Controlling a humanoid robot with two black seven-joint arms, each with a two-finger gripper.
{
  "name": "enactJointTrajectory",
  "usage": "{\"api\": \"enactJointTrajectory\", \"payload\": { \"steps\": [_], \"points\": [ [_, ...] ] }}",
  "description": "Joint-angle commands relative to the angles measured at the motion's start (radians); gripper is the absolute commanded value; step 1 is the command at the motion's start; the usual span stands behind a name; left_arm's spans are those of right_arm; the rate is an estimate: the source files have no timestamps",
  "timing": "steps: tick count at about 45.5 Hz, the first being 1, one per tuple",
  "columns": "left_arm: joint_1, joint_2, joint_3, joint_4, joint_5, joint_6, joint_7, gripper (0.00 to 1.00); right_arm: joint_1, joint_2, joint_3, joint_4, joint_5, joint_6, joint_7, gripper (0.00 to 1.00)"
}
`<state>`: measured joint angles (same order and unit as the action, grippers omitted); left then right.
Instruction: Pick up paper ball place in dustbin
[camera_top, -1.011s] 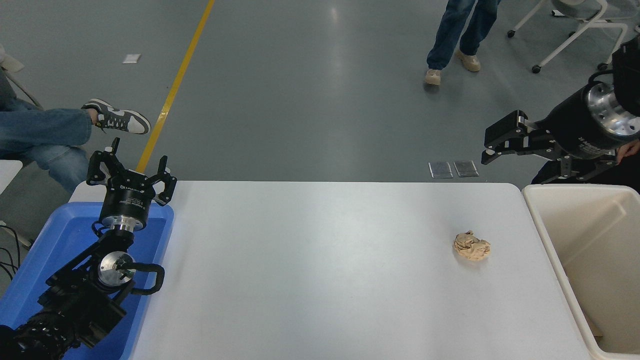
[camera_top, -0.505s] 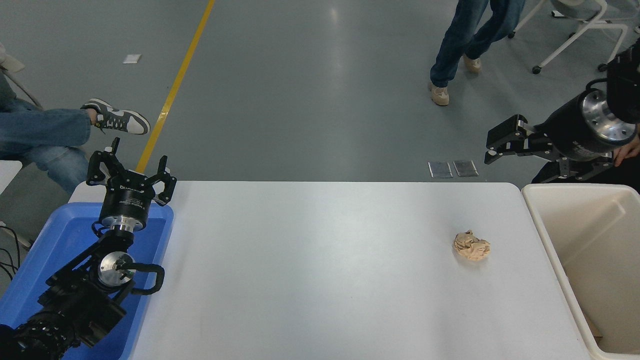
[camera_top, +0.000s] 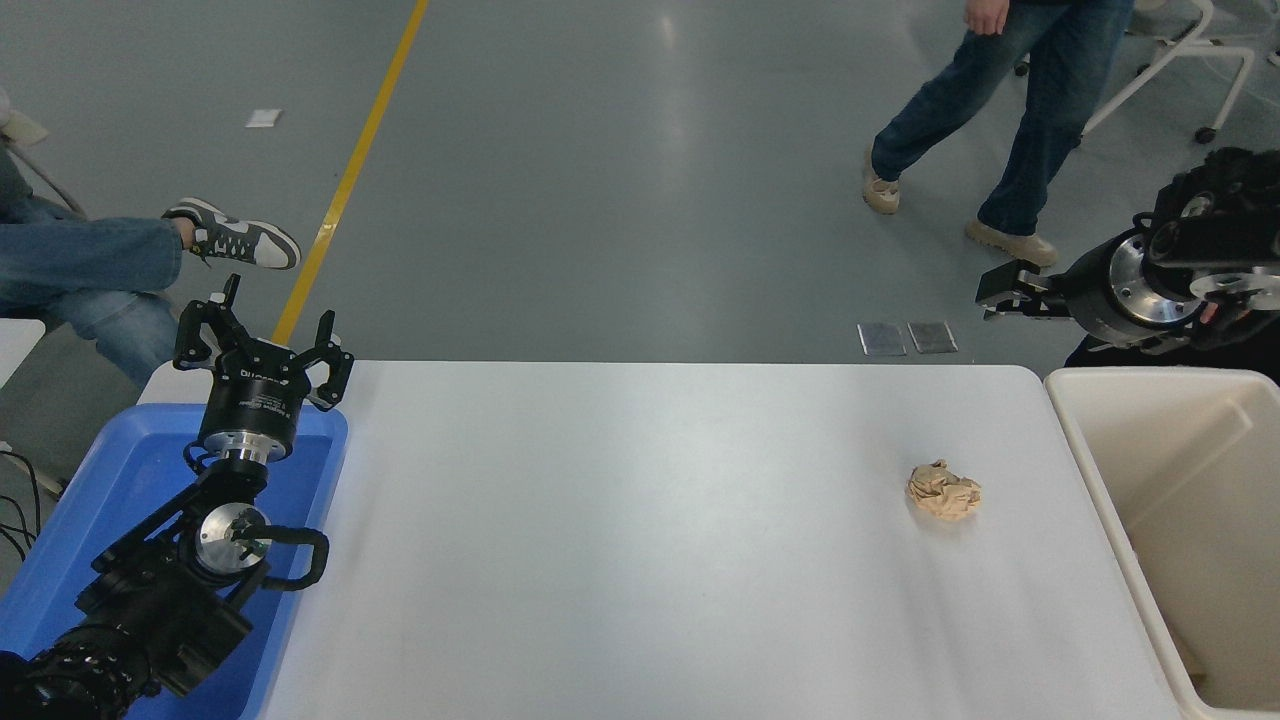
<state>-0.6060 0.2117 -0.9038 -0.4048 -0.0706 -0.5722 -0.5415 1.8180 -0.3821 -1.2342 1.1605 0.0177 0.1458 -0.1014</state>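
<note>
The paper ball (camera_top: 943, 491), a tan wrinkly lump, lies on the white table (camera_top: 640, 540) toward its right side. The dustbin (camera_top: 1085, 440), a cream-white deep bin, stands against the table's right end. My right gripper (camera_top: 1000, 296) is open and empty. It hangs above the floor past the table's far right corner, well beyond and above the ball, pointing left. My left gripper (camera_top: 262, 338) is open and empty, parked over the blue tray at the lower left.
A shallow blue tray (camera_top: 70, 520) lies at the table's left end under the left arm. A person walks on the floor beyond the table at the top right (camera_top: 1010, 120). Another person's legs (camera_top: 90, 270) show at the left edge.
My right arm has come lower and turned its wrist, so the gripper now shows edge-on. The walking person has stepped to the right. The paper ball has not moved.
</note>
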Motion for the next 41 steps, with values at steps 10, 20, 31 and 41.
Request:
{"api": "enactJointTrajectory", "payload": {
  "steps": [10, 20, 31, 41],
  "points": [
    [0.0, 0.0, 0.0, 0.0, 0.0, 0.0, 0.0, 0.99, -0.232, 0.012, 0.134, -0.099, 0.004, -0.1, 0.0, 1.0],
    [0.0, 0.0, 0.0, 0.0, 0.0, 0.0, 0.0, 0.99, -0.387, 0.04, 0.209, -0.211, 0.002, -0.103, 0.0, 1.0],
    [0.0, 0.0, 0.0, 0.0, 0.0, 0.0, 0.0, 0.99, -0.548, 0.049, 0.3, -0.373, 0.002, -0.111, 0.0, 1.0],
    [0.0, 0.0, -0.001, 0.0, 0.0, 0.0, 0.0, 0.99, -0.648, 0.074, 0.406, -0.427, 0.002, -0.111, 0.002, 1.0]
  ]
}}
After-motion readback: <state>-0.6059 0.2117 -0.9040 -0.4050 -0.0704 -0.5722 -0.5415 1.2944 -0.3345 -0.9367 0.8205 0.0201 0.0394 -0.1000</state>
